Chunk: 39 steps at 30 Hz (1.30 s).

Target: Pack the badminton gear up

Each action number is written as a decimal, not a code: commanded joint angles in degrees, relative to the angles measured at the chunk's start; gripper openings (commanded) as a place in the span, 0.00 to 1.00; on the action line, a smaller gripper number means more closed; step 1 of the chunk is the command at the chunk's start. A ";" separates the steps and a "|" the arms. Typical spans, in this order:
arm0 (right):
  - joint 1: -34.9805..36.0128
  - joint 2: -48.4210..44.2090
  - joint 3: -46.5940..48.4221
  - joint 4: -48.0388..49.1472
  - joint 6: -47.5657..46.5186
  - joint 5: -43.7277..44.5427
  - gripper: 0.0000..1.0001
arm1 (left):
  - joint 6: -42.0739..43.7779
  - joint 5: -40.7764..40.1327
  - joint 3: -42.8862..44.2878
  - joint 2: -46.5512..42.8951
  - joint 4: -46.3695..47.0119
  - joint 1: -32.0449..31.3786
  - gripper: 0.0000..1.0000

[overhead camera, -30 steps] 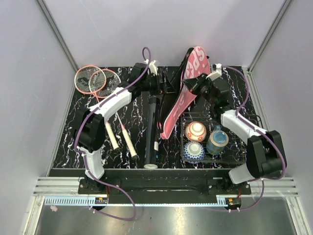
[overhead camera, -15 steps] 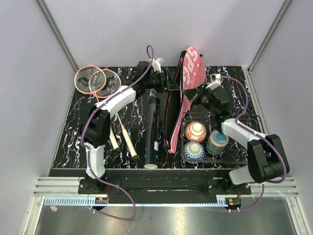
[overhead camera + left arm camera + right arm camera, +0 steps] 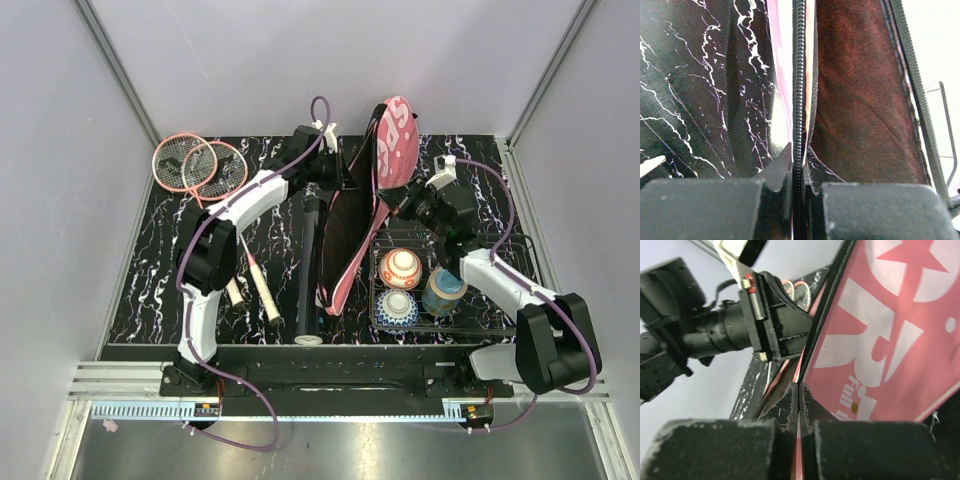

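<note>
The pink "SPORT" racket cover (image 3: 398, 140) is held up on edge at the table's middle, its dark inside (image 3: 345, 230) showing. My left gripper (image 3: 345, 176) is shut on one zipper edge (image 3: 799, 75), seen between the jaws (image 3: 799, 155). My right gripper (image 3: 397, 205) is shut on the cover's other edge (image 3: 798, 390), beside the printed pink side (image 3: 890, 340). Two pink-framed rackets (image 3: 200, 165) lie at the far left, with their white handles (image 3: 262, 290) pointing toward me. The long black tube (image 3: 310, 270) lies just left of the cover.
A black wire basket (image 3: 505, 243) stands at the right with two patterned bowls (image 3: 401, 268) (image 3: 397, 307) and a cup (image 3: 444, 290) in it. The cover's lower end rests next to the basket. Grey walls close in the table on three sides.
My left gripper has closed on the cover's zipper edge. The cover has spread wider, and its lower end has swung left toward the tube. The right gripper stayed shut.
</note>
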 commanded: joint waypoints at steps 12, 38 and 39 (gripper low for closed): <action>0.28 9.96 33.44 -49.46 -12.10 9.67 0.75 | 5.50 -9.82 -3.54 -9.64 2.88 -4.45 0.00; 3.44 22.29 54.12 -62.84 -10.97 20.92 0.74 | 4.53 -17.64 1.29 -7.71 -2.65 -7.17 0.00; 3.70 20.97 53.41 -62.49 -10.45 20.92 0.74 | 4.53 -18.51 1.99 -7.27 -3.53 -7.35 0.00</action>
